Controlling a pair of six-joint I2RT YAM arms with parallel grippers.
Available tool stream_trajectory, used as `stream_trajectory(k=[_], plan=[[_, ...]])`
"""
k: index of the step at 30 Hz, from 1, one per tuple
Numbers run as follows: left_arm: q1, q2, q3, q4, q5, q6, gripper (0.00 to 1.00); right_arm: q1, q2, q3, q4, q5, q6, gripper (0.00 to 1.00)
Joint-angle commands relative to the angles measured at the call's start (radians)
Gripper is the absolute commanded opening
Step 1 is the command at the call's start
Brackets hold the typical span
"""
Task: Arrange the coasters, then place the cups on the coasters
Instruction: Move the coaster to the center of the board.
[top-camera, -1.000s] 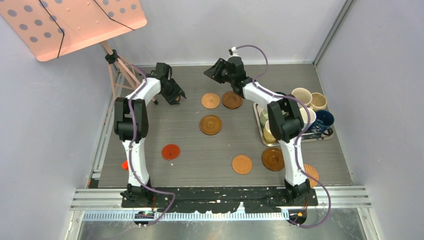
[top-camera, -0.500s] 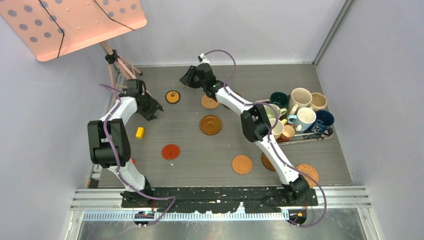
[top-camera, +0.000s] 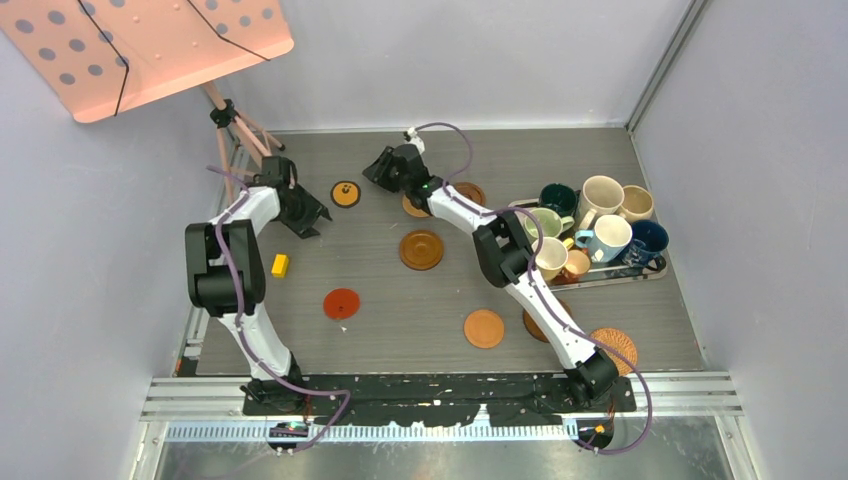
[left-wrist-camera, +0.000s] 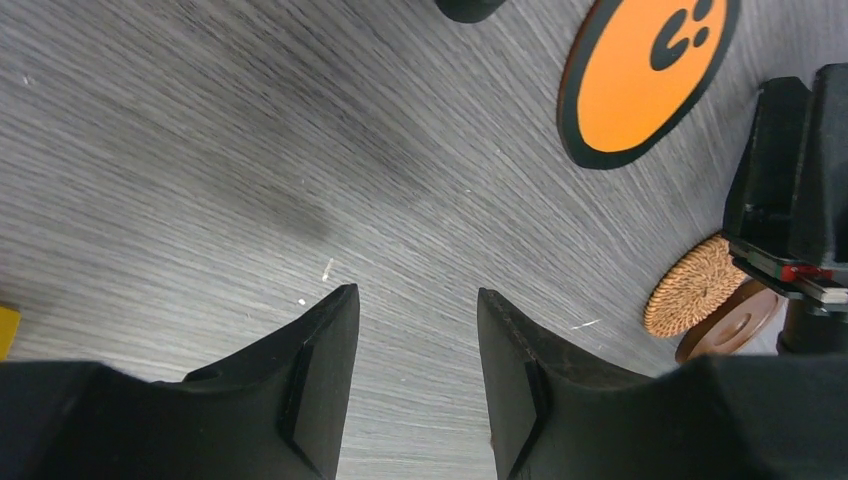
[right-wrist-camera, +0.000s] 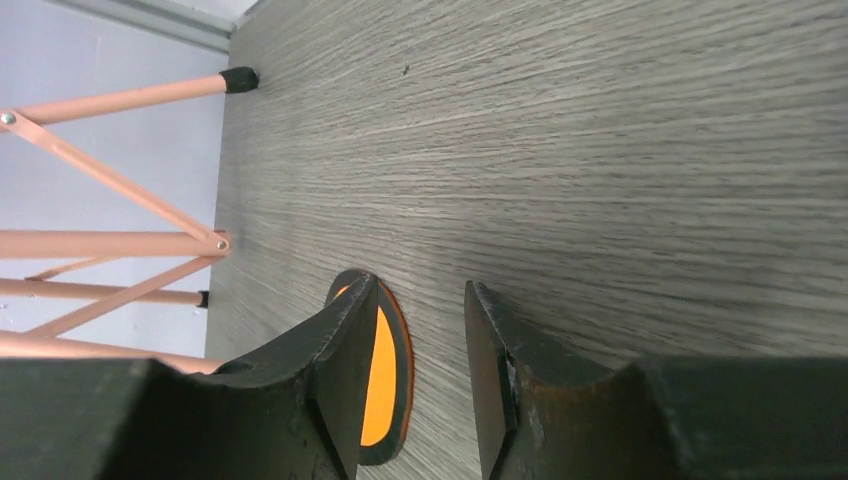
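The black-and-orange coaster (top-camera: 346, 193) (left-wrist-camera: 645, 75) (right-wrist-camera: 388, 380) lies flat at the far left of the table. My left gripper (top-camera: 306, 214) (left-wrist-camera: 415, 295) hovers open just left of it, with bare table between the fingers. My right gripper (top-camera: 380, 166) (right-wrist-camera: 420, 288) is open just right of that coaster, holding nothing. Other coasters lie around: tan (top-camera: 418, 207), dark brown (top-camera: 470, 191), ringed brown (top-camera: 421, 249), red (top-camera: 341, 303), tan (top-camera: 484, 328), wicker (top-camera: 618, 346). The cups stand together on the tray (top-camera: 630, 277) at right, among them dark green (top-camera: 557, 198), cream (top-camera: 603, 191) and navy (top-camera: 649, 240).
A small yellow block (top-camera: 280, 264) lies near the left edge. A pink stand's tripod legs (top-camera: 232, 135) (right-wrist-camera: 120, 240) reach onto the far-left corner. Grey walls close in the table on three sides. My right forearm (top-camera: 455, 205) crosses above the far coasters.
Both arms swung left over the last second, uncovering the cups and the black-and-orange coaster. Since half a second ago the left gripper edged right and the right gripper dropped slightly toward that coaster.
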Motion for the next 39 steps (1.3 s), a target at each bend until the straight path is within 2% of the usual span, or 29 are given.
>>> stream_trajectory(k=[1, 8, 13, 19, 23, 28, 31, 35, 39], plan=[[0.016, 0.035, 0.04, 0.05, 0.028, -0.015, 0.49, 0.042, 0.002, 0.052, 0.024, 0.032, 0.026, 0.46], [0.033, 0.09, 0.109, 0.03, 0.053, 0.002, 0.49, 0.061, 0.022, 0.064, 0.051, 0.018, 0.049, 0.48], [0.044, 0.095, 0.115, 0.029, 0.066, -0.003, 0.5, 0.076, 0.023, 0.059, 0.061, -0.05, 0.032, 0.48], [0.052, 0.084, 0.11, 0.014, 0.061, 0.01, 0.5, 0.08, -0.076, -0.091, 0.001, -0.172, -0.077, 0.4], [0.06, 0.08, 0.113, 0.008, 0.06, 0.015, 0.5, 0.091, -0.158, -0.177, -0.146, -0.145, -0.157, 0.36], [0.066, 0.073, 0.117, 0.006, 0.052, 0.026, 0.49, 0.091, -0.252, -0.263, -0.229, -0.033, -0.176, 0.35], [0.066, 0.067, 0.109, 0.018, 0.059, 0.028, 0.49, 0.083, -0.29, -0.292, -0.196, 0.007, -0.181, 0.35], [0.066, 0.062, 0.089, 0.029, 0.06, 0.03, 0.49, 0.062, -0.272, -0.3, 0.032, -0.02, -0.145, 0.35], [0.066, 0.065, 0.059, 0.083, 0.087, 0.0, 0.49, 0.042, -0.153, -0.139, 0.033, 0.0, -0.074, 0.39]])
